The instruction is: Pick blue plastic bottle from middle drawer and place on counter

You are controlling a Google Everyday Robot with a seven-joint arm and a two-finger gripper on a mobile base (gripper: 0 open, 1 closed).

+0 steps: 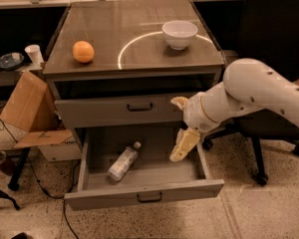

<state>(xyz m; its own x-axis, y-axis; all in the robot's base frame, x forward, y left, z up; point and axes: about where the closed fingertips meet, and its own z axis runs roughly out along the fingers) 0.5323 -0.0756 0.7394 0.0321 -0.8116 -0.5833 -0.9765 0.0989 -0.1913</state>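
The blue plastic bottle (123, 162), clear with a white cap, lies on its side in the left half of the middle drawer (154, 176), which is pulled fully out. My gripper (182, 124) hangs over the drawer's right side, to the right of the bottle and apart from it. Its cream fingers (184, 144) are spread wide and hold nothing. The counter (104, 26) above is glossy grey-brown with a thin white ring.
An orange (83, 51) and a white bowl (179, 34) sit on the counter. The upper drawer (124, 111) stands slightly out. A cardboard box (27, 106) and a white cup (34, 54) are at the left. A black office chair (274, 39) is at the right.
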